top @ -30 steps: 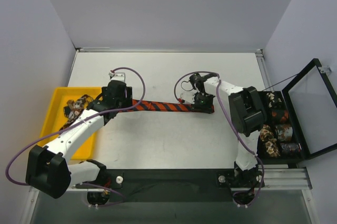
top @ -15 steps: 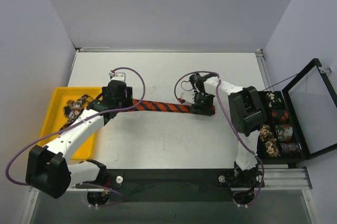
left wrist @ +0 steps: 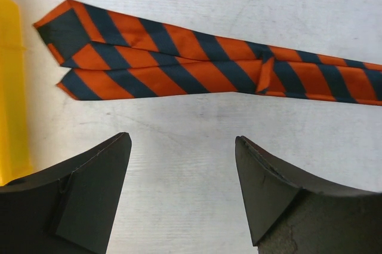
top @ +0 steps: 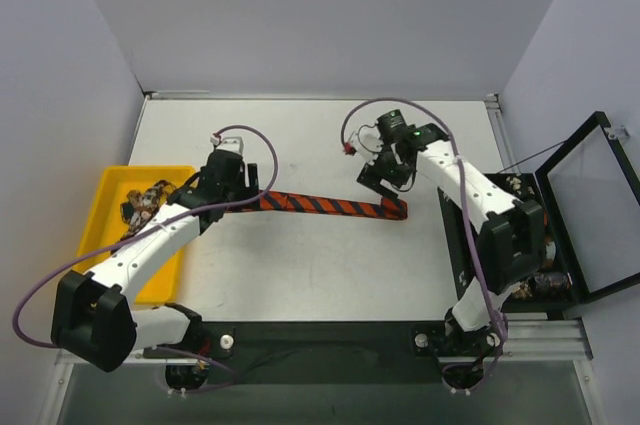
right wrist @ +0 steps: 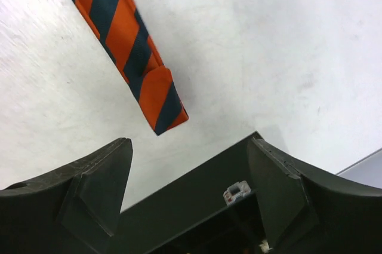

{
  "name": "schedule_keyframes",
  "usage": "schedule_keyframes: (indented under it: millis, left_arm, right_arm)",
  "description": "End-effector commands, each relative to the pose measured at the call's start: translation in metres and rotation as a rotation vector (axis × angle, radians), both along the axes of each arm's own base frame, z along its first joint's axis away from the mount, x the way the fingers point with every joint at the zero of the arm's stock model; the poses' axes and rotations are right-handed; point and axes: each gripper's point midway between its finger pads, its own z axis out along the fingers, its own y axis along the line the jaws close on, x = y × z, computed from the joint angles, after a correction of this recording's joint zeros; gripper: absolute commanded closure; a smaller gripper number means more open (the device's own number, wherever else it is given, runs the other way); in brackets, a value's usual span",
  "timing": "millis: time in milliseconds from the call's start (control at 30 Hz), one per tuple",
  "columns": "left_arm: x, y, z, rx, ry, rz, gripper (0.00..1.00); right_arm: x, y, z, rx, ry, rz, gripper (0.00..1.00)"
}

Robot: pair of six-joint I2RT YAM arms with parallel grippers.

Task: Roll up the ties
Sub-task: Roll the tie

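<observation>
The orange-and-black striped fabric necktie lies stretched flat across the white table between the arms, probably straightened so that rolling can begin at one end. The left end effector and the right end effector each hover open and empty by its left and right ends.

White-shelled left arm and white-shelled right arm, chunky black joints on both, thin purple cables looping alongside; tiny green light glows; left pincer shows matte black wedge fingers.
</observation>
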Motion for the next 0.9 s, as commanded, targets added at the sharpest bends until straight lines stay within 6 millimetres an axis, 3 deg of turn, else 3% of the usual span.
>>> schedule_keyframes:
  millis: [0,33,67,167,233,300,400,533,567,667,700,867]
  left_arm:
    - [0.005,-0.039,0.02,-0.174,0.007,-0.022,0.18]
    - [0.004,-0.05,0.023,-0.216,0.021,-0.043,0.18]
    - [0.004,-0.057,0.018,-0.237,0.045,-0.032,0.18]
    - [0.003,-0.081,0.016,-0.284,0.082,-0.058,0.18]
    - [0.001,-0.095,0.01,-0.299,0.119,-0.079,0.18]
    - [0.002,-0.095,0.005,-0.334,0.142,-0.016,0.18]
    - [-0.003,-0.073,-0.014,-0.334,0.157,0.124,0.19]
    - [-0.008,-0.025,-0.04,-0.341,0.178,0.318,0.19]
    - [-0.005,-0.005,-0.048,-0.339,0.182,0.382,0.19]
    - [0.006,0.024,-0.049,-0.29,0.146,0.442,0.2]
    - [0.012,0.027,-0.045,-0.277,0.131,0.444,0.2]
    - [0.025,0.047,-0.061,-0.204,0.155,0.505,0.26]
  right_arm:
    - [-0.014,-0.003,0.038,0.212,-0.025,-0.261,0.21]
    - [-0.019,-0.004,0.033,0.246,-0.01,-0.309,0.21]
    - [-0.019,-0.003,0.044,0.322,-0.044,-0.414,0.22]
    - [-0.028,-0.014,0.037,0.432,-0.071,-0.596,0.23]
    - [-0.033,-0.017,0.033,0.468,-0.095,-0.644,0.22]
    - [-0.043,-0.016,0.028,0.512,-0.104,-0.671,0.23]
    - [-0.053,-0.012,0.026,0.55,-0.104,-0.679,0.23]
    - [-0.063,-0.004,0.028,0.575,-0.11,-0.644,0.23]
    - [-0.064,-0.002,0.027,0.579,-0.103,-0.639,0.23]
    - [-0.066,0.0,0.026,0.583,-0.101,-0.626,0.23]
    - [-0.068,0.001,0.024,0.584,-0.092,-0.624,0.23]
    - [-0.074,0.002,0.025,0.599,-0.093,-0.614,0.22]
